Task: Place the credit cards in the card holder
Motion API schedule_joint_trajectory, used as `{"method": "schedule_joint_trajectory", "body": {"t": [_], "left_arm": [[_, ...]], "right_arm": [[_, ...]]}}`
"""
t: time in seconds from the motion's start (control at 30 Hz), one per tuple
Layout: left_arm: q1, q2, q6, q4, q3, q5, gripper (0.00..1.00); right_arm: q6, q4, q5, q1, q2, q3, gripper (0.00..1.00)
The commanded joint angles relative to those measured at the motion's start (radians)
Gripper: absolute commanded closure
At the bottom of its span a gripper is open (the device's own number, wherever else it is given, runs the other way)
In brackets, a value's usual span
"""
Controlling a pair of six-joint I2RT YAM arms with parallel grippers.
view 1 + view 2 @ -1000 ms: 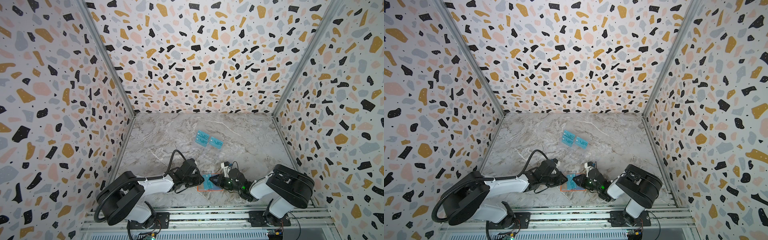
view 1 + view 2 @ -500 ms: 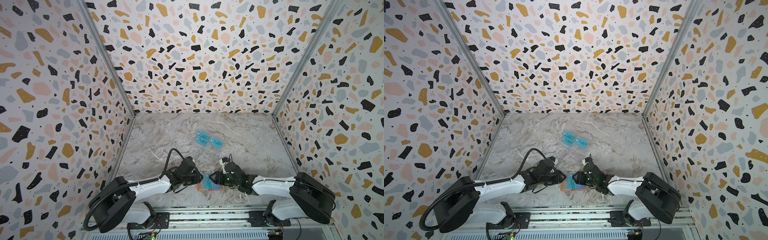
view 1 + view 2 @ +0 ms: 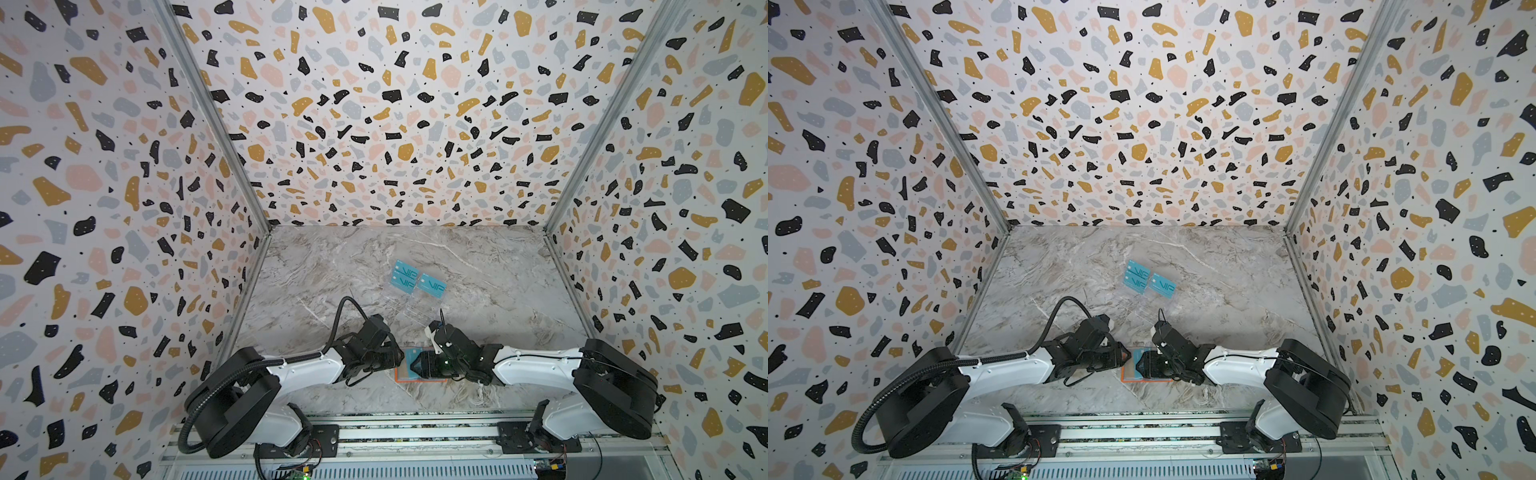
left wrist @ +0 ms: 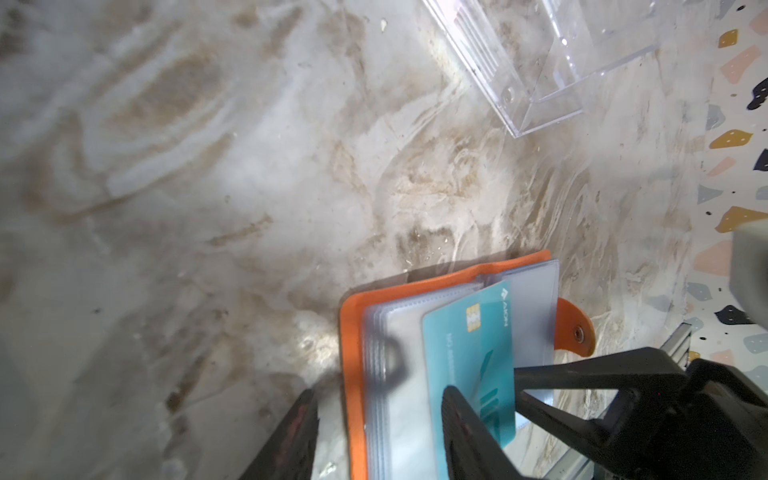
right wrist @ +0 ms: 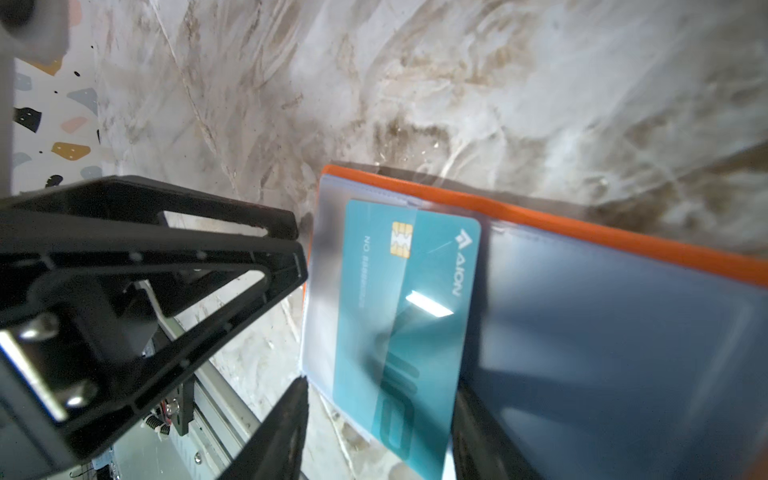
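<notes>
The orange card holder [image 4: 353,332] lies open on the marble near the front edge, seen in both top views [image 3: 400,376] [image 3: 1126,376]. A teal credit card [image 5: 407,311] [image 4: 469,353] lies slanted on its clear sleeves, one side tucked under a sleeve. My left gripper [image 4: 380,432] [image 3: 395,359] is open, its fingers astride the holder's orange edge and pages. My right gripper [image 5: 378,432] [image 3: 417,365] is open too, with a finger either side of the card's end. More teal VIP credit cards [image 3: 405,278] [image 3: 1163,284] lie farther back.
A clear acrylic rack [image 4: 540,62] [image 3: 409,305] stands just behind the holder, carrying the teal cards at its far end. Speckled walls close in the marble floor [image 3: 498,291] on three sides. The arms' metal mounting rail [image 3: 415,436] runs along the front.
Both grippers' jaws have spread apart over the holder. The right arm has unfolded, its elbow swinging out to the right, and its gripper has shifted a little left over the card.
</notes>
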Motion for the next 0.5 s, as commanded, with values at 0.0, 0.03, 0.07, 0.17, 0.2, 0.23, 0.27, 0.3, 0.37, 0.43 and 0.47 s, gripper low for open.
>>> {"method": "schedule_joint_trajectory", "body": {"t": [0.0,0.03,0.07,0.17,0.2,0.23,0.27,0.3,0.37,0.43,0.47], "left_arm": [[0.003,0.001,-0.032,0.083,-0.048,0.035,0.51],[0.002,0.004,-0.042,0.103,-0.058,0.043,0.52],[0.002,0.004,-0.049,0.118,-0.064,0.049,0.53],[0.002,0.004,-0.061,0.153,-0.078,0.062,0.56],[0.002,0.005,-0.062,0.152,-0.080,0.064,0.56],[0.002,0.003,-0.061,0.153,-0.082,0.064,0.56],[0.002,0.002,-0.061,0.152,-0.083,0.067,0.57],[0.002,0.003,-0.063,0.152,-0.086,0.070,0.57],[0.002,0.001,-0.064,0.189,-0.089,0.074,0.57],[0.002,-0.001,-0.066,0.190,-0.093,0.075,0.57],[0.003,-0.004,-0.067,0.191,-0.095,0.075,0.58]], "right_arm": [[-0.003,-0.046,-0.002,0.017,0.017,0.045,0.46],[-0.005,-0.055,0.001,0.020,0.022,0.058,0.46],[-0.008,-0.063,0.002,0.025,0.028,0.069,0.46],[-0.021,-0.087,0.006,0.039,0.050,0.101,0.46],[-0.025,-0.093,0.006,0.041,0.060,0.111,0.46],[-0.029,-0.099,0.005,0.045,0.071,0.120,0.47],[-0.034,-0.103,0.005,0.049,0.078,0.127,0.46],[-0.041,-0.107,0.007,0.052,0.088,0.136,0.47],[-0.056,-0.114,0.007,0.057,0.110,0.154,0.47],[-0.073,-0.123,0.003,0.059,0.132,0.177,0.47],[-0.078,-0.124,0.002,0.060,0.140,0.185,0.47]]}}
